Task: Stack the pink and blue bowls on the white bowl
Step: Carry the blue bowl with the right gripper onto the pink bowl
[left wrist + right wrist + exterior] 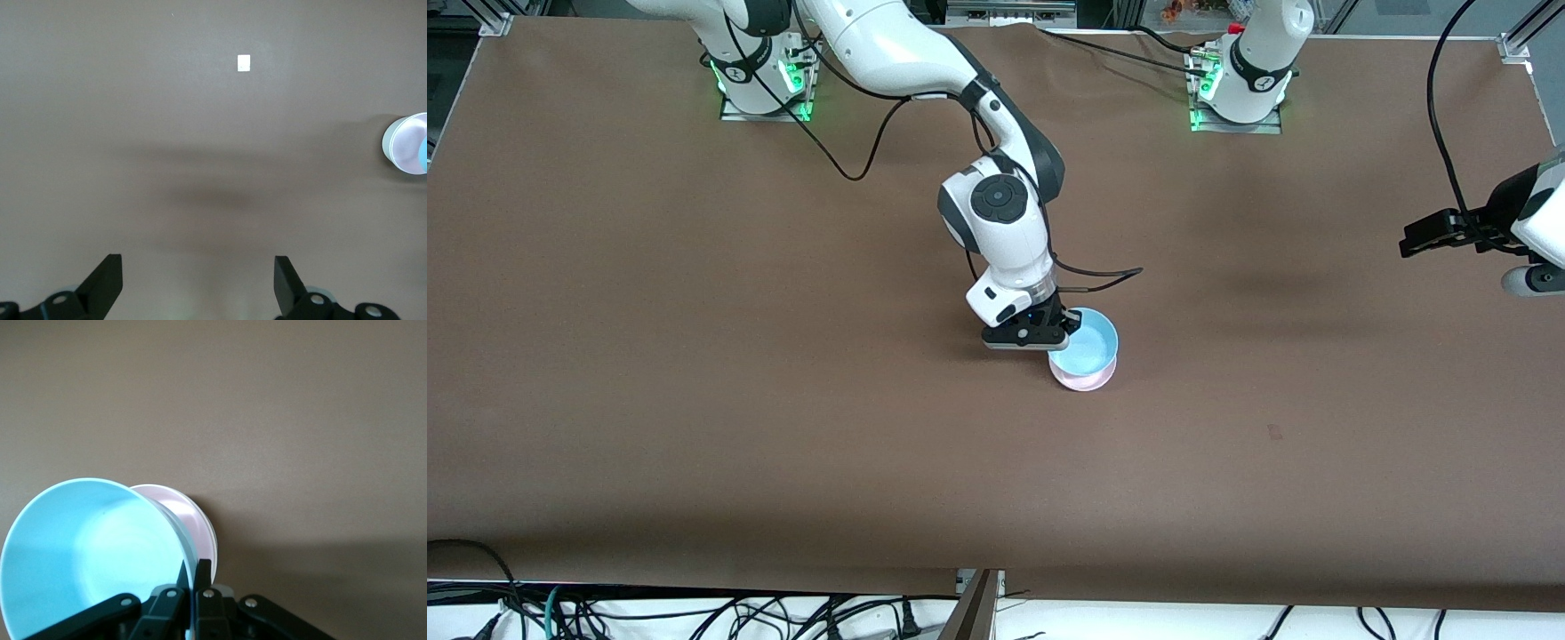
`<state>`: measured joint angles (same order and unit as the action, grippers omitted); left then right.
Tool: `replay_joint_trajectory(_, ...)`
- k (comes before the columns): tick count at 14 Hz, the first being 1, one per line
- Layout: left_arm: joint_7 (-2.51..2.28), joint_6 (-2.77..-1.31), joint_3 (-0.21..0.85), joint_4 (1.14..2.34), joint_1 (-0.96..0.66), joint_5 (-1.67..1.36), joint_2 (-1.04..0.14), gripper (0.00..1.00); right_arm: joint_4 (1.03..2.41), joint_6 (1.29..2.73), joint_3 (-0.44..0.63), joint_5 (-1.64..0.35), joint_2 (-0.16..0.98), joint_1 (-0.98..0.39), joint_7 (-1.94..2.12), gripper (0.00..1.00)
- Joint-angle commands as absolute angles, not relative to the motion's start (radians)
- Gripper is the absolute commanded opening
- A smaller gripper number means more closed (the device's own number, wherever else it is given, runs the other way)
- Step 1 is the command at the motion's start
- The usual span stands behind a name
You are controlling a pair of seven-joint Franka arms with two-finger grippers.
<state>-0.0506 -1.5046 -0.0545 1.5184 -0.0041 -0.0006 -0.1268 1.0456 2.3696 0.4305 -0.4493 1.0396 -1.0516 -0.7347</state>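
In the front view, the brown table is almost bare. Near its middle sits the pink bowl, and the blue bowl is over it, tilted, with its lower part inside the pink rim. The right gripper comes down at about 9 o'clock of the blue bowl and pinches its rim with the fingers closed. The right arm reaches in from its base at 11 o'clock of the bowls; its black cable hangs just above the blue bowl at 12 o'clock. The left gripper waits high over the left arm's end of the table, well apart from the bowls. A small dark mark lies on the table at about 4 o'clock of the bowls, and nothing stands between them.

In the left wrist view, the two black fingers stand wide apart with nothing between them. A small white tag lies on the table. At the frame edge the bowls show as a pale stack with a bit of blue; here the lowest rim looks white.

In the right wrist view, the closed fingers clamp the blue bowl's thin rim. This view also shows the white bowl as a thin edge under the pink bowl.
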Motion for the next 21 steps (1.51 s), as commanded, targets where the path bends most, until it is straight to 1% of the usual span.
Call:
replay_joint_trajectory(1,-0.044,-1.477,-0.055,1.485,-0.002,-0.017,-0.141,1.0,1.006,2.394,0.431,-0.436,1.06,-1.048,-0.755,0.0)
replay_joint_trajectory(3,-0.044,-1.477,-0.055,1.485,-0.002,-0.017,-0.141,1.0,1.006,2.43,0.43,-0.436,1.074,-1.049,-0.755,0.0)
replay_joint_trajectory(11,-0.044,-1.477,-0.055,1.485,-0.002,-0.017,-0.141,1.0,1.006,2.464,0.43,-0.434,1.108,-1.055,-0.753,0.0)
replay_joint_trajectory(21,-0.044,-1.477,-0.055,1.485,-0.002,-0.017,-0.141,1.0,1.006,2.465,0.431,-0.434,1.117,-1.055,-0.75,0.0)
